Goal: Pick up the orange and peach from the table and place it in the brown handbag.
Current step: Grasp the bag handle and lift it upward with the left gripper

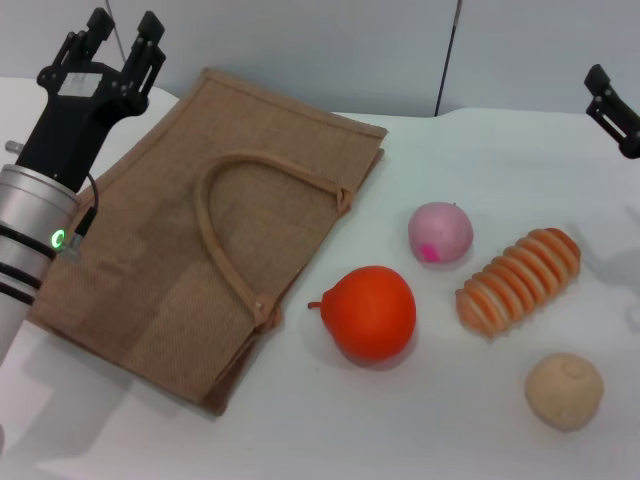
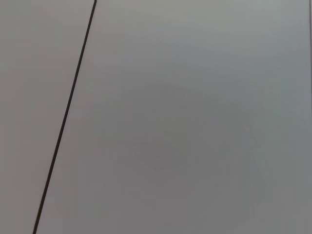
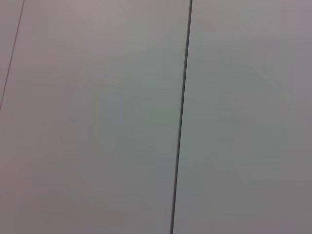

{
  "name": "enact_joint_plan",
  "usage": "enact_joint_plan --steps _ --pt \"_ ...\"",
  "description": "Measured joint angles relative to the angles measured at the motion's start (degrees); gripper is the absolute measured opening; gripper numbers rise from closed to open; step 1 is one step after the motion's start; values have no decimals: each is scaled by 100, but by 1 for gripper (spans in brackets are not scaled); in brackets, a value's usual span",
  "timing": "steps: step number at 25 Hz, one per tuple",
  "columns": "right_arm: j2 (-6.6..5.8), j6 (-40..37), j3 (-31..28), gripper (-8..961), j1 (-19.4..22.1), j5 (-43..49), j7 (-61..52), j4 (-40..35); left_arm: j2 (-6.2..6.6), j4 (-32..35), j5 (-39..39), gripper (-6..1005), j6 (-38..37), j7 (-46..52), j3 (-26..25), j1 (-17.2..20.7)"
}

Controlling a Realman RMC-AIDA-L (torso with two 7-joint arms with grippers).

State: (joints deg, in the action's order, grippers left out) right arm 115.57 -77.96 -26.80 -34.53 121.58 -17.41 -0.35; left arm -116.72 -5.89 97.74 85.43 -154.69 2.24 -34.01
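Observation:
In the head view the brown handbag (image 1: 200, 240) lies flat on the white table at the left, one loop handle on top. The orange (image 1: 372, 311) sits just right of the bag's near corner, its stem nub toward the bag. The peach (image 1: 440, 233) lies behind and right of the orange, magenta spot facing front. My left gripper (image 1: 122, 32) is raised over the bag's far left edge, fingers apart and empty. My right gripper (image 1: 612, 108) shows only partly at the right edge, above the table. Both wrist views show only a grey wall.
An orange-and-cream ridged spiral bread (image 1: 520, 280) lies right of the peach. A beige rough ball (image 1: 564, 391) sits at the front right. The white table (image 1: 400, 430) ends at a grey panelled wall (image 1: 330, 50) behind.

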Motion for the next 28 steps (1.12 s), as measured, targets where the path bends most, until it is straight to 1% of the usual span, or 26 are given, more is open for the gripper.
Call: enact_joint_plan --steps 6,9,12,16,19,21,22,23,28 --pt "0 0 0 868 -8 29 0 0 14 23 -20 627 -134 179 24 3" --pt "0 -1 10 867 -2 53 0 0 39 107 -61 626 -395 675 60 -31" --pt "-3 -1 66 865 -2 98 -36 -2 51 438 -245 626 -557 1482 137 -41" --pt "-16 -1 270 864 -44 105 -323 -111 55 1033 -877 626 -750 2701 154 -74" --pt "-18 -1 310 862 -83 103 -528 -254 64 1578 -1476 626 -948 3743 153 -146" --pt "-18 0 314 861 -87 104 -573 -276 71 1958 -2006 626 -1158 4517 155 -236" --pt "-18 -1 314 861 -87 103 -582 -280 76 2231 -2396 625 -1306 5105 155 -306" --pt "-18 -1 315 860 -87 104 -583 -282 77 2273 -2470 625 -1334 5216 154 -317" --pt "-18 2 316 858 -89 103 -585 -290 109 3076 -3796 625 -1470 6844 154 -575"
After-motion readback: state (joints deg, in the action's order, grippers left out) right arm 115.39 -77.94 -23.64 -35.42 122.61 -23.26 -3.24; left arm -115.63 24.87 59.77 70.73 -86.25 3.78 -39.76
